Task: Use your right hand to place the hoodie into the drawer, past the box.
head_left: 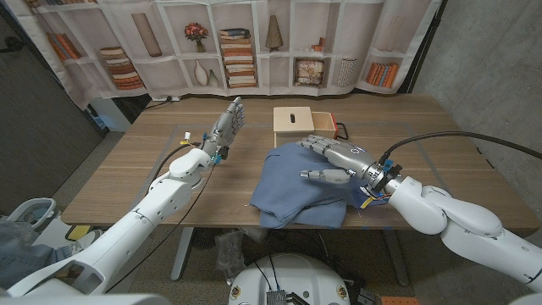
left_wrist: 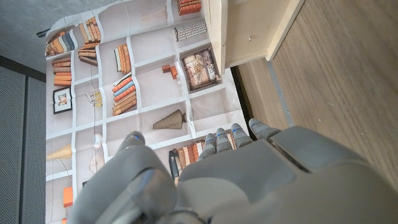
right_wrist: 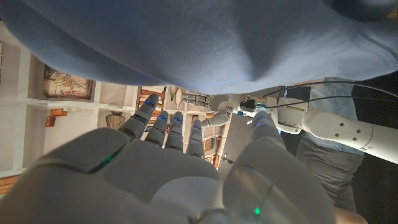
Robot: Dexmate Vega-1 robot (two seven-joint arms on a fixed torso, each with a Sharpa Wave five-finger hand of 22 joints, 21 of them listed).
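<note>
Reaching over the middle of the wooden table (head_left: 135, 161), the right hand (head_left: 334, 161) rested on the blue hoodie (head_left: 296, 182), fingers apart above the cloth and thumb low against it; it had no fabric pinched. The hoodie lay crumpled just in front of the pale wooden drawer box (head_left: 296, 123), its long axis running from the near edge up toward that box. The left hand (head_left: 224, 129) stood upright, fingers spread, holding nothing. A good grasp would probably gather the bulk, not one edge
</note>
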